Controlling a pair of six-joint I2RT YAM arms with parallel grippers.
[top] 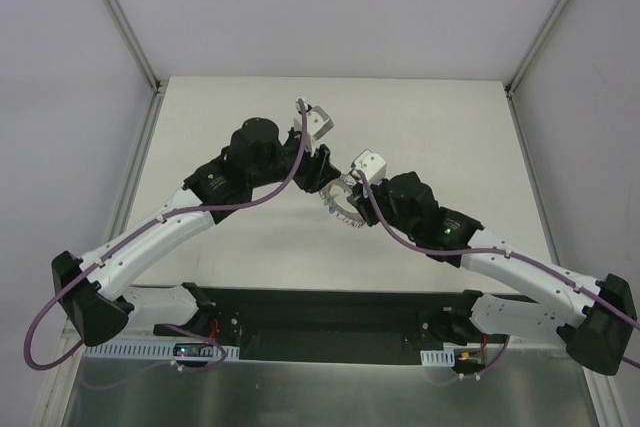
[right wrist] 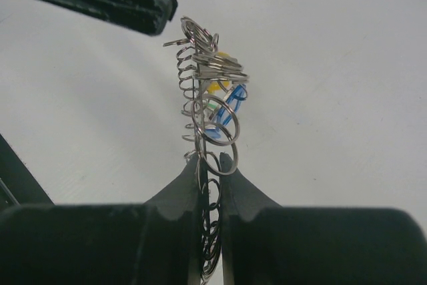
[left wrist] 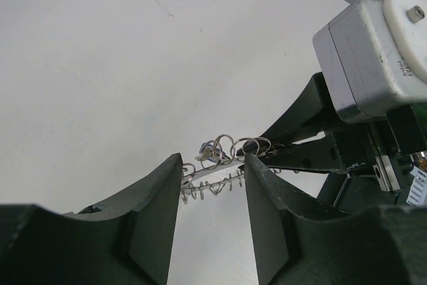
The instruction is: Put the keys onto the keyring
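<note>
At the near edge both arms lean in from their bases and meet over the middle of the table [top: 420, 117]. The right gripper [right wrist: 211, 165] is clenched on the keyring [right wrist: 200, 98]. Both fingers pinch its lower rim, so the ring stands edge-on in that wrist's view. It seems to be held clear of the table, though no view shows this for sure.

The ring's rim is crowded with small wire loops. The keys [right wrist: 230, 106], with yellow, green and blue heads, hang among them just above the pinching fingers.

The left gripper [left wrist: 212, 161] is released, its jaws apart with nothing grasped. The loops of the ring sit just past its tips, in line with the gap. The right arm's camera [left wrist: 373, 51] is close on its right.

From above, the keyring lies between the two grippers, the left one on its far-left side and the right one on its right. The table runs on beyond them to the far wall.
</note>
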